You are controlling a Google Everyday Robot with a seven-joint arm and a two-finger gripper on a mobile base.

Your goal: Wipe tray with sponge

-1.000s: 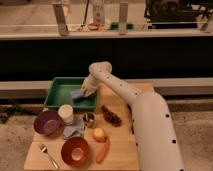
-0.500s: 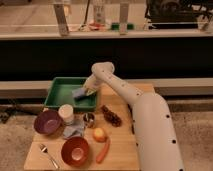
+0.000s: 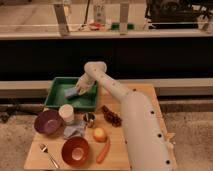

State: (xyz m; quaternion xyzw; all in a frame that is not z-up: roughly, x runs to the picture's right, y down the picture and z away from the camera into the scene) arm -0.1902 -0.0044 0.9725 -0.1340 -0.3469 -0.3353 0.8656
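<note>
Right now the gripper (image 3: 80,90) is down inside the tray (image 3: 56,93), at its right half, with the arm (image 3: 131,112) reaching in from the right across the table (image 3: 139,92). The sponge (image 3: 71,92) lies on the tray floor just left of the gripper, touching it or nearly so — whether the fingers are closed on it or merely beside it, I cannot tell.

The tray sits at the table's back left corner. In front of it stand a purple bowl (image 3: 48,121) at the left, a pale cup (image 3: 66,113) beside that, and a small dark tin (image 3: 89,119) to the cup's right. A grey-blue cloth (image 3: 73,131) lies crumpled below the cup. Dark grapes (image 3: 112,116) lie right of the tin, close to the arm. Nearer the front edge are an orange bowl (image 3: 75,150), a fork (image 3: 48,155) to its left, a yellow fruit (image 3: 100,134) and a carrot (image 3: 103,150) — the carrot lying slantwise just below the fruit.
</note>
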